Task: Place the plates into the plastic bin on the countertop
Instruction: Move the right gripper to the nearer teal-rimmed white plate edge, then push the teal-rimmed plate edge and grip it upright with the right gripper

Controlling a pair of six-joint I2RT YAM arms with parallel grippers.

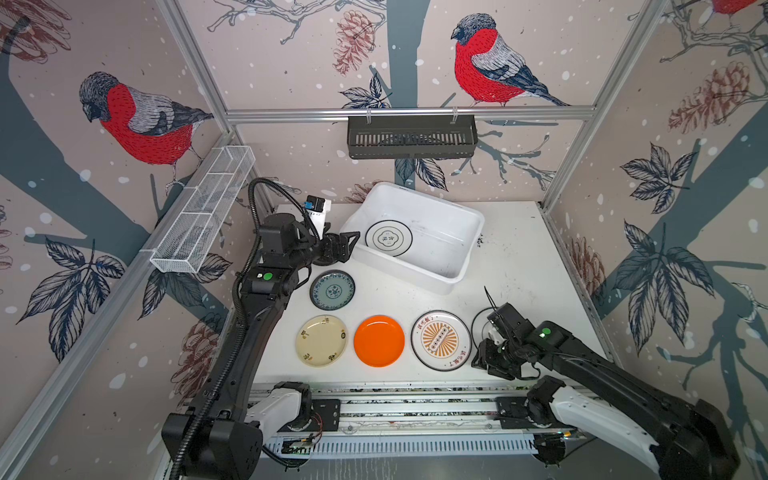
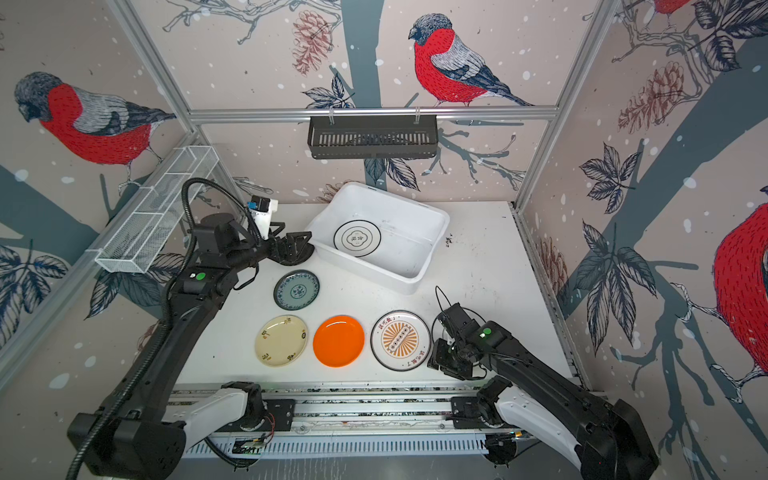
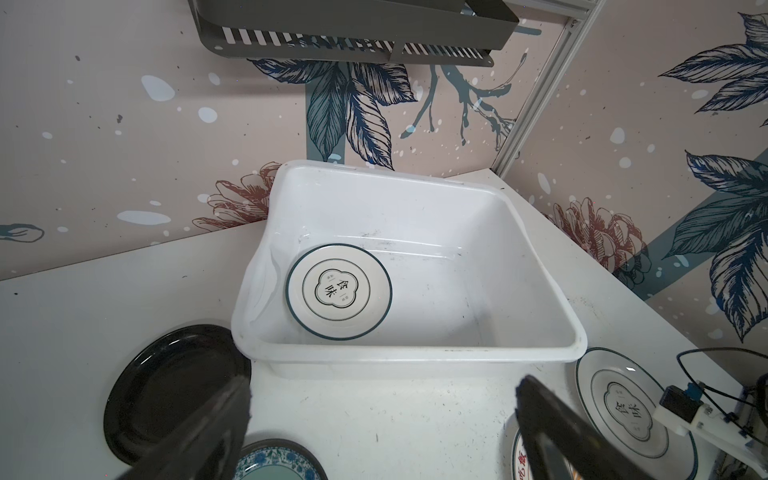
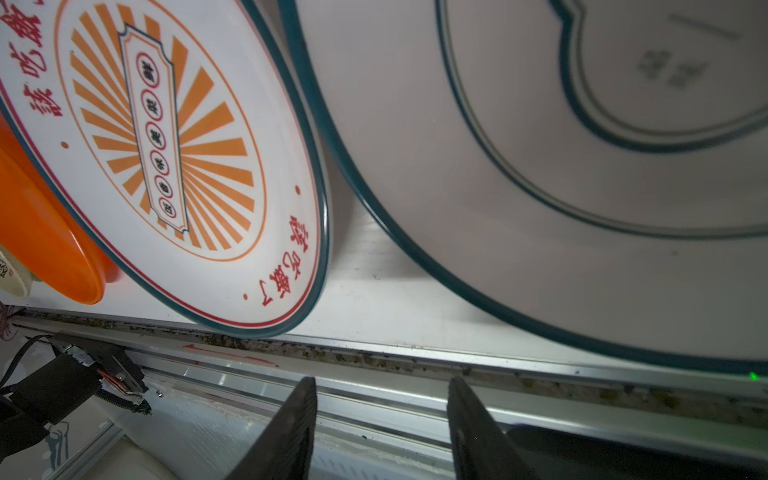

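The plastic bin [image 1: 449,245] sits skewed at the back of the countertop [image 1: 511,266], roughly midway along the back edge. 1 of the 7 plates lies flat inside it, at its left end: a white plate with a dark rim and centre emblem [image 1: 389,237]. The other 6 are out on the countertop.

The black plate [image 3: 166,390] lies just beside the bin's left end, toward the left edge, and in both top views it is largely covered by the left gripper [image 1: 340,246]. That gripper hovers above it with its jaws spread wide and nothing between them. The left wrist view shows its 2 fingers [image 3: 208,432] well apart. The teal-patterned plate [image 1: 332,290] lies just in front of the black plate.

Along the front edge, from left to right, lie the cream plate [image 1: 321,340], the plain orange plate [image 1: 379,340], the orange-sunburst plate [image 1: 440,340] and the second emblem plate [image 4: 519,187], each just beside the next. The right arm [image 1: 582,357] hides most of that last plate in both top views.

The right gripper [image 4: 382,395] is low at the front edge, beside the second emblem plate. Its jaws stand partly apart and hold nothing. Its tips seem to hang over the aluminium rail [image 4: 582,405] rather than over a plate, though the angle is steep.
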